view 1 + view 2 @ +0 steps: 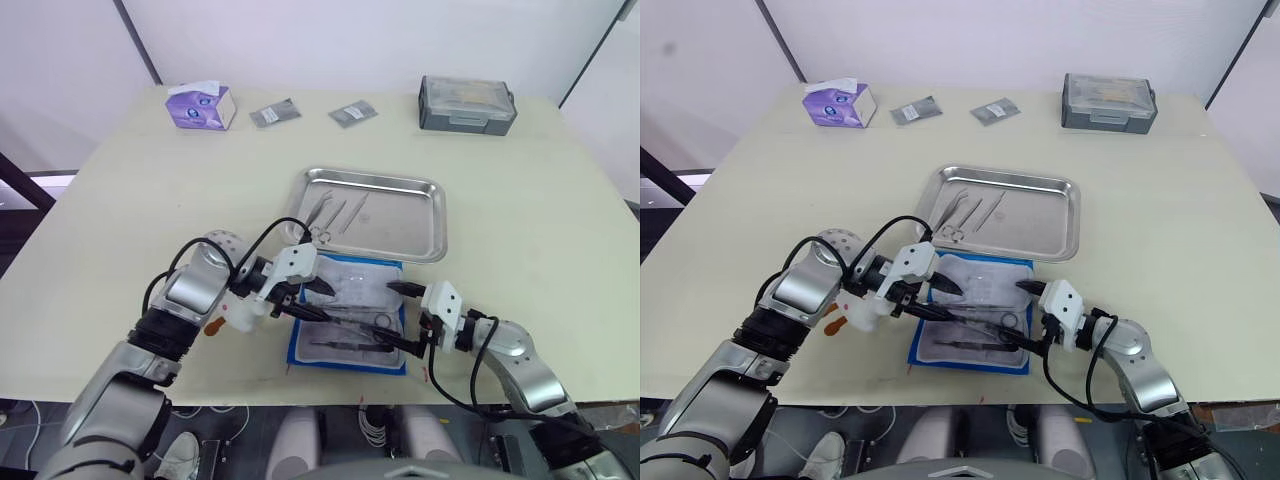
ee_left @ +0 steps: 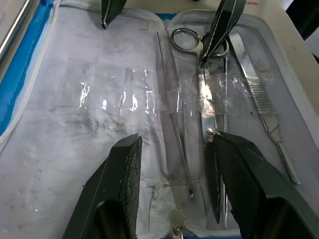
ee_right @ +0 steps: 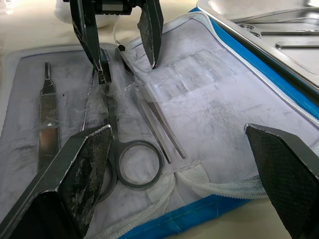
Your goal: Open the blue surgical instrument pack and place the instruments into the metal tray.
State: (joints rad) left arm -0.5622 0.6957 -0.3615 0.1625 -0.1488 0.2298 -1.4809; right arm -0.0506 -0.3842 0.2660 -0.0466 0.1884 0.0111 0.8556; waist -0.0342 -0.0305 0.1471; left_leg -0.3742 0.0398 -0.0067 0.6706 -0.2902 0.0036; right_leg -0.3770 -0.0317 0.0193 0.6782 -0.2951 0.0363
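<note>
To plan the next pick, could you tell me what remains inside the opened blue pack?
Inside the blue surgical instrument pack: ring-handled scissors, tweezers and a flat-handled tool. The scissors' middle lies under a clear band.

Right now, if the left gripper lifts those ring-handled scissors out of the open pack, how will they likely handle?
The scissors look like thin polished steel: probably stiff and slippery. They lie under a clear band of the blue pack, so its floppy lining may drag along. The left gripper is open over them.

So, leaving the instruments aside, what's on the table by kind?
Tissue box: 1
Foil packets: 2
Grey box: 1
Tray: 1
Pack: 1
White object with orange-brown parts: 1
Total: 7
</note>
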